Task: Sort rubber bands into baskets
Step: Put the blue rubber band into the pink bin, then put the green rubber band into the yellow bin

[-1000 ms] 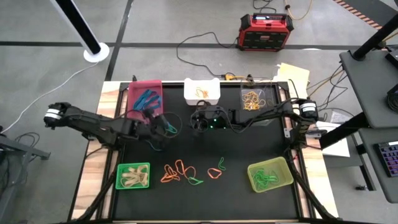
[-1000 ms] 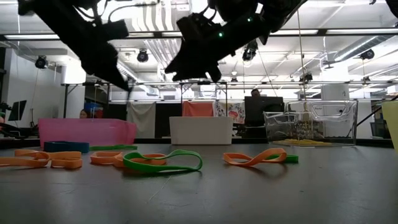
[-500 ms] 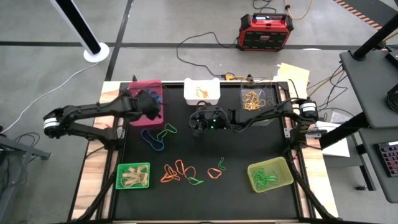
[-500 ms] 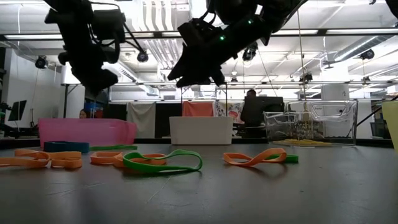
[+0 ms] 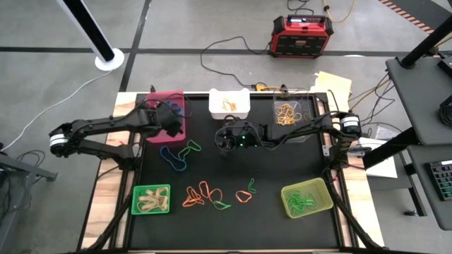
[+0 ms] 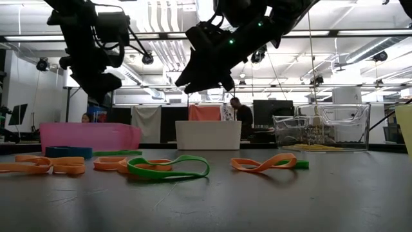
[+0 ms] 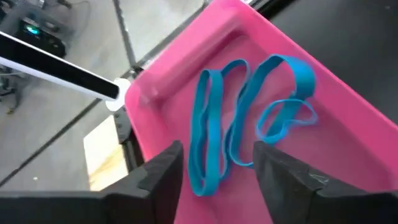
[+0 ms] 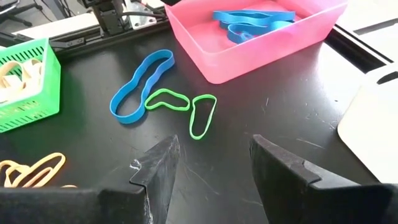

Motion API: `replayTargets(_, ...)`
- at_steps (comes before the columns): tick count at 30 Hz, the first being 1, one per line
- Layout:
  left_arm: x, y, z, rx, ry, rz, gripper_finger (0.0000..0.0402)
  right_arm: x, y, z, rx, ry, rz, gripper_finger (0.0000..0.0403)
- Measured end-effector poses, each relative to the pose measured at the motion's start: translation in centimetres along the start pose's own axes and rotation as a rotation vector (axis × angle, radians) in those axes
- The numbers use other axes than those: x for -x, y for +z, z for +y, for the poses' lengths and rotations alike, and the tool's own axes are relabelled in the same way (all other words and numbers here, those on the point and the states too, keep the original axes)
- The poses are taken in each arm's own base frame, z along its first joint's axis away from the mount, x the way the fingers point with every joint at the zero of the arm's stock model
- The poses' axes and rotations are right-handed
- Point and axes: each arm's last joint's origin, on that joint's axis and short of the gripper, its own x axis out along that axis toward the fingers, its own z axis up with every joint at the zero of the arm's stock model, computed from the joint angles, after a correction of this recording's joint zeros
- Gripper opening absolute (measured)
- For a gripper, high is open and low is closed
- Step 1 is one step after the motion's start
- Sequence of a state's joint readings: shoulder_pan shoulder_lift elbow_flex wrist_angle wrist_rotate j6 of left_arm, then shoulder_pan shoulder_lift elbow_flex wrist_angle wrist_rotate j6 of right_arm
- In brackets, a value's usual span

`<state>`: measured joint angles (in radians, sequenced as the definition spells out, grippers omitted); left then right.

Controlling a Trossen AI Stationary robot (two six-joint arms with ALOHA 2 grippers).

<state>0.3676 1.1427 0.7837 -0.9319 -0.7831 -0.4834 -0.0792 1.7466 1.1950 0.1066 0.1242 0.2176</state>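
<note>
My left gripper (image 5: 168, 116) hangs open over the magenta-pink basket (image 5: 159, 100). Its wrist view looks down between the spread fingers (image 7: 217, 155) at blue rubber bands (image 7: 249, 106) lying on the basket floor. My right gripper (image 5: 226, 139) is open above the middle of the black mat and holds nothing (image 8: 214, 149). Loose on the mat lie a blue band (image 5: 173, 156), a green one (image 5: 191, 147), and orange and green ones (image 5: 201, 194) nearer the front. The white (image 5: 215, 111), clear (image 5: 291, 111), bright green (image 5: 135, 199) and yellow-green (image 5: 307, 199) baskets hold bands.
A red-and-black box (image 5: 302, 35), cables and a white pole base (image 5: 109, 60) are on the floor beyond the table. Papers (image 5: 332, 85) lie at the far right corner. A person (image 6: 238, 116) shows in the room behind. Mat with loose bands on it lies between the front baskets' far sides and my right gripper.
My left gripper has moved from above the mat beside the blue and green bands toward the far edge, and has risen to hang over the pink basket. The person behind the table has walked toward the left.
</note>
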Motion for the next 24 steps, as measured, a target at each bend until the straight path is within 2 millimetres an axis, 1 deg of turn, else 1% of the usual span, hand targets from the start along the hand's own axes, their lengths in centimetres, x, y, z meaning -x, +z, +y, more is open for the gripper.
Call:
replayTargets(3, 0.2, -0.1, -0.4, 0.003, -0.08, 0.022, 0.0194, 0.0, -0.2, 0.0, -0.004, -0.001, 0.005, 0.0189)
replayTargets(5, 0.6, -0.2, -1.2, -0.023, -0.195, 0.03, 0.0199, 0.0, -0.4, -0.1, -0.005, -0.002, 0.011, 0.0189)
replayTargets(7, 1.2, -0.3, -2.4, -0.09, -0.331, 0.006, 0.02, -0.1, -0.7, -0.2, -0.005, -0.004, 0.02, 0.0189)
replayTargets(9, 2.0, -0.7, -3.9, -0.21, -0.489, -0.047, 0.02, -0.1, -1.1, -0.2, -0.003, -0.007, 0.031, 0.0189)
replayTargets(12, 3.6, -1.5, -6.2, -0.37, -0.729, -0.18, 0.0196, -0.1, -1.4, -0.3, -0.004, -0.009, 0.04, 0.0189)
replayTargets(14, 4.6, -2.0, -7.5, -0.434, -0.823, -0.285, 0.0194, -0.1, -1.5, -0.3, -0.005, -0.009, 0.044, 0.0189)
replayTargets(16, 5.3, -2.4, -8.4, -0.462, -0.867, -0.365, 0.0192, -0.1, -1.5, -0.2, -0.003, -0.005, 0.044, 0.0189)
replayTargets(18, 5.3, -2.8, -9.1, -0.48, -0.858, -0.394, 0.0191, -0.1, -1.5, -0.1, -0.003, 0.013, 0.045, 0.0189)
replayTargets(24, 3.4, -3.9, -10.6, -0.521, -0.75, -0.326, 0.0191, -0.1, -1.6, 0.0, -0.001, 0.047, 0.054, 0.0189)
